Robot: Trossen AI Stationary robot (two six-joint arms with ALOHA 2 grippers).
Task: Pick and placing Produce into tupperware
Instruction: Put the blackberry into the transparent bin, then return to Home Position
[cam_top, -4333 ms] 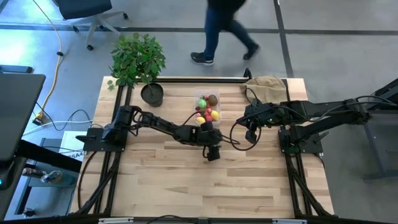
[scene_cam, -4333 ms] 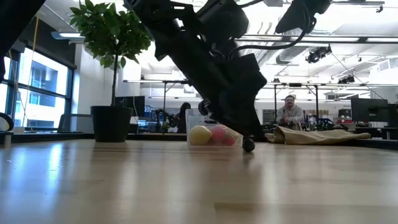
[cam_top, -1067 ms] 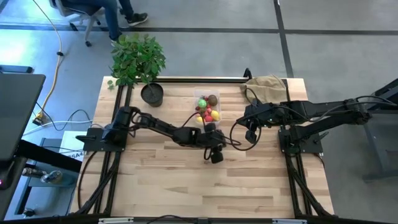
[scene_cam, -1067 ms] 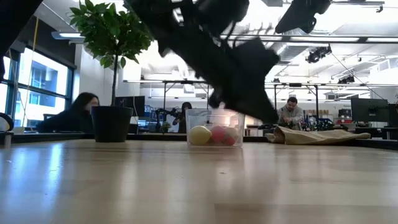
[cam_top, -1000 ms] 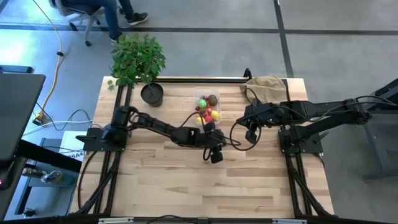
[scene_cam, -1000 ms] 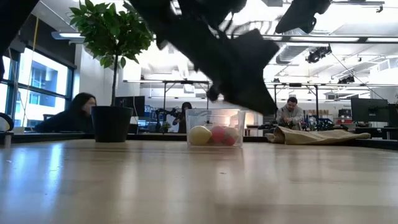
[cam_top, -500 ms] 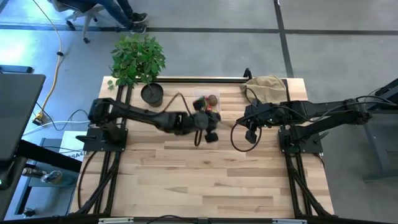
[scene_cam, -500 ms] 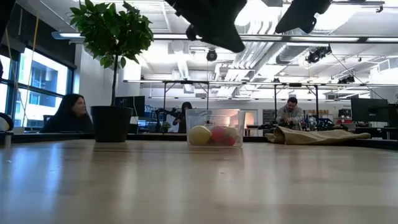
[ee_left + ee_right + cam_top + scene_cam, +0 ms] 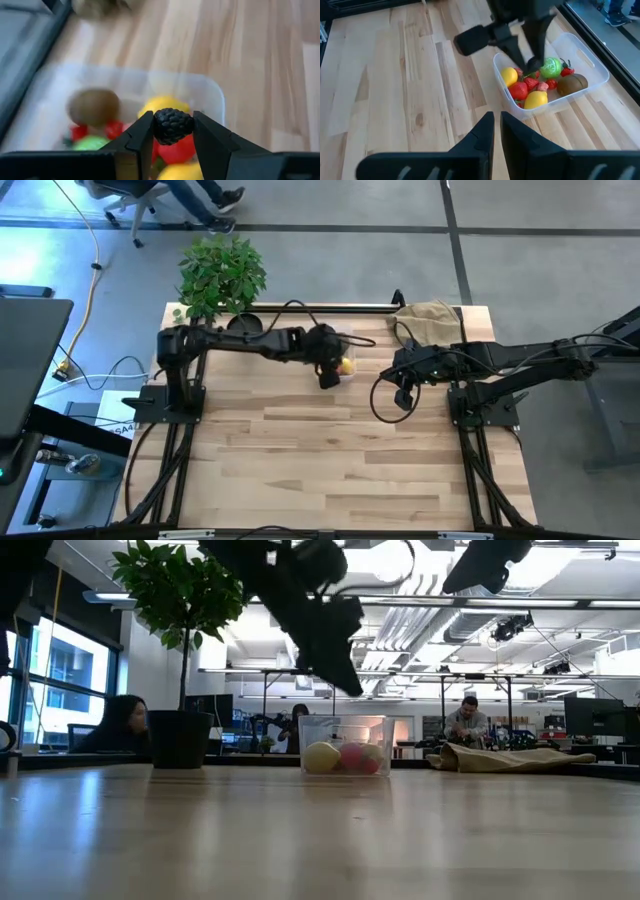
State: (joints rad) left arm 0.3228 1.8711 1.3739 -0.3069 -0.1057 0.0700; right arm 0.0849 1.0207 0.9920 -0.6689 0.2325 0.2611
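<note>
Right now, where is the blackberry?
The blackberry is pinched in the left gripper, held in the air over the tupperware at the far middle of the table, above the lemons and red berries already inside.

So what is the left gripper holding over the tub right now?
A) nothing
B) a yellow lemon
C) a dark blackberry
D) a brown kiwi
C: in the left wrist view the left gripper is shut on a dark bumpy blackberry, above the clear tub that already holds a lemon and a kiwi.
</note>
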